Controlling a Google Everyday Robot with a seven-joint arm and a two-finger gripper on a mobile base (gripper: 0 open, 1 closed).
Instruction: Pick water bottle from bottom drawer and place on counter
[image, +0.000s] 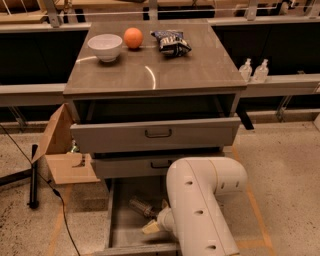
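The water bottle (140, 205) is small, clear and ribbed, and lies on its side on the floor of the pulled-out bottom drawer (120, 225). My gripper (154, 217) reaches down into that drawer from the big white arm (200, 200). It sits just right of the bottle's near end, open, with a pale fingertip (149, 228) below the bottle. The arm hides the right part of the drawer. The counter (165, 70) is the glossy grey-brown top of the cabinet.
On the counter stand a white bowl (105, 46), an orange (133, 37) and a chip bag (171, 42). Both upper drawers (155, 134) stick out above the bottom one. A cardboard box (62, 150) sits left; two pump bottles (254, 70) stand right.
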